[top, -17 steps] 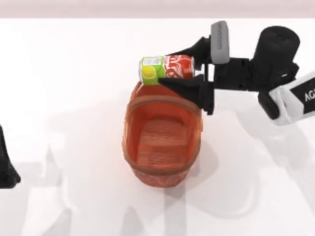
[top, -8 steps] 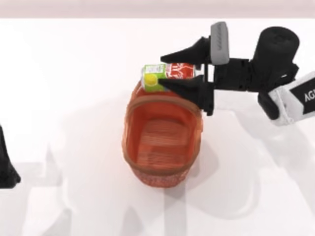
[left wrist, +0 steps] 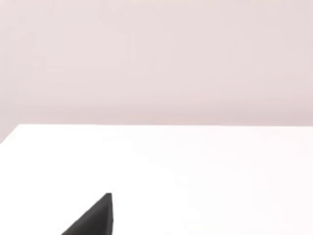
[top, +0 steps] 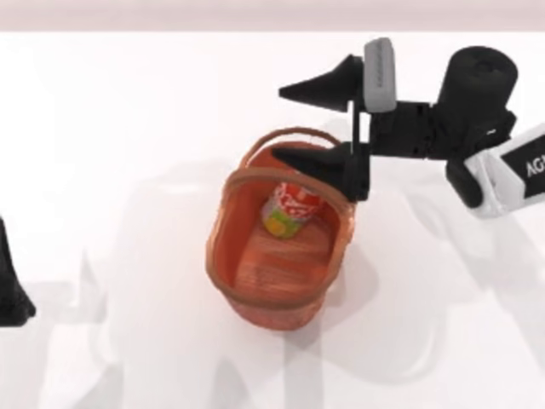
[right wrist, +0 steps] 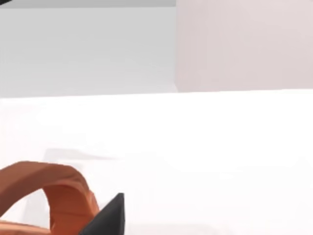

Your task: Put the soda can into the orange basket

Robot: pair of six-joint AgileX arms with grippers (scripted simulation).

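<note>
The soda can (top: pixel 291 209) lies inside the orange basket (top: pixel 220 243), on the far part of its slatted floor, red end away from me and green end toward the middle. The brown handle (top: pixel 289 134) arches over the far end. My right gripper (top: pixel 278 121) hovers open above that far end with nothing between its fingers. One black fingertip (top: pixel 285 156) overlaps the rim. In the right wrist view the basket's handle (right wrist: pixel 61 193) rises beside a dark fingertip (right wrist: pixel 110 218); the can is hidden there. My left arm (top: pixel 10 290) is parked at the table's left edge.
White table (top: pixel 119 170) all round the basket. A pale wall (top: pixel 272 15) runs along the far edge. The right arm's black wrist and white forearm (top: pixel 502 170) reach in from the right side.
The right gripper's fingers spread apart and let the can go. The can dropped from between them into the basket. The basket turned slightly, so its handle now shows.
</note>
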